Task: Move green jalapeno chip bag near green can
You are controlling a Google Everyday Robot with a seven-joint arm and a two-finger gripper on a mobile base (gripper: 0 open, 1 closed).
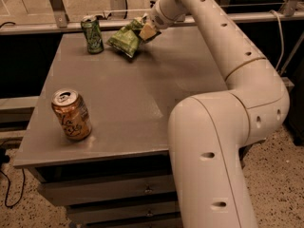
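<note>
From where I stand, the two-finger gripper [144, 31] at the end of the long white arm reaches to the far side of the flat grey table top [142, 94]. It is clamped on the right edge of the small, crinkled, light-green foil green jalapeno chip bag [124, 41]. The bag hangs tilted, its lower corner at or just above the surface; I cannot tell whether it touches. It sits just to the right of the slim, silver-topped dark green can [92, 34], near it but apart.

The placing looks nearly finished to me. To do it well, I'd lower the bag straight down until it rests flat, then part the fingers and lift away upward. Any sideways drift to the left risks brushing the upright can and tipping it. The orange-and-tan drink can [71, 114] stands well apart at the near left corner and plays no part.
</note>
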